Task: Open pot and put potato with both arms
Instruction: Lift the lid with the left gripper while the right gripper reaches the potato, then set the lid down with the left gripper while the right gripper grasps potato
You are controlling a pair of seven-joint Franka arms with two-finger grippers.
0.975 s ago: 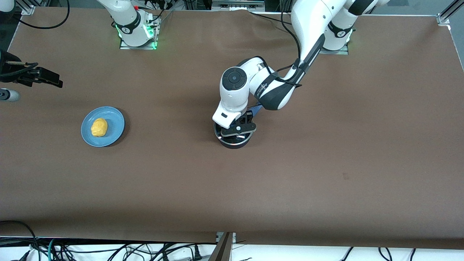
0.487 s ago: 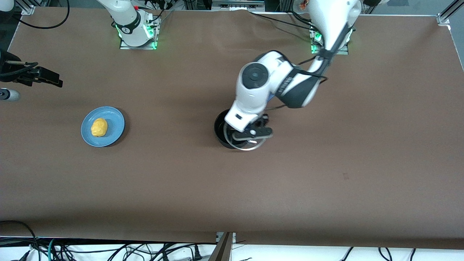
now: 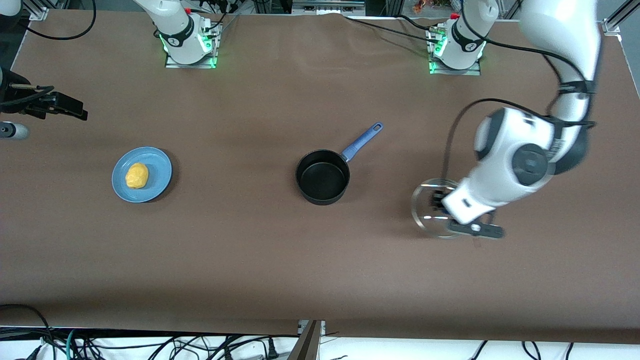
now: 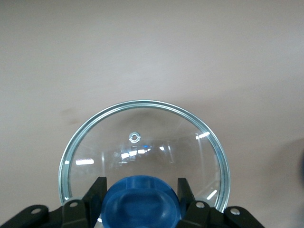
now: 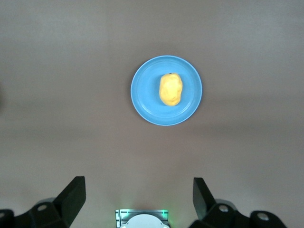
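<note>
The black pot [image 3: 322, 177] stands uncovered mid-table, its blue handle [image 3: 361, 140] pointing toward the arms' bases. My left gripper [image 3: 442, 207] is shut on the blue knob [image 4: 141, 206] of the glass lid [image 3: 429, 200], held above the table toward the left arm's end. In the left wrist view the lid [image 4: 142, 137] hangs below my left gripper [image 4: 141, 190]. The potato [image 3: 136, 175] lies on a blue plate [image 3: 155, 170] toward the right arm's end. My right gripper [image 5: 140, 190] is open and empty, high over the table, looking down on the potato [image 5: 170, 89].
The brown table [image 3: 250, 250] is bare around the pot. The right arm's hand [image 3: 60, 106] shows at the view's edge, waiting. Cables run along the table's edge nearest the front camera.
My left gripper lifted the lid off the pot and carried it toward the left arm's end of the table. The pot's inside and handle now show. The right arm has not moved.
</note>
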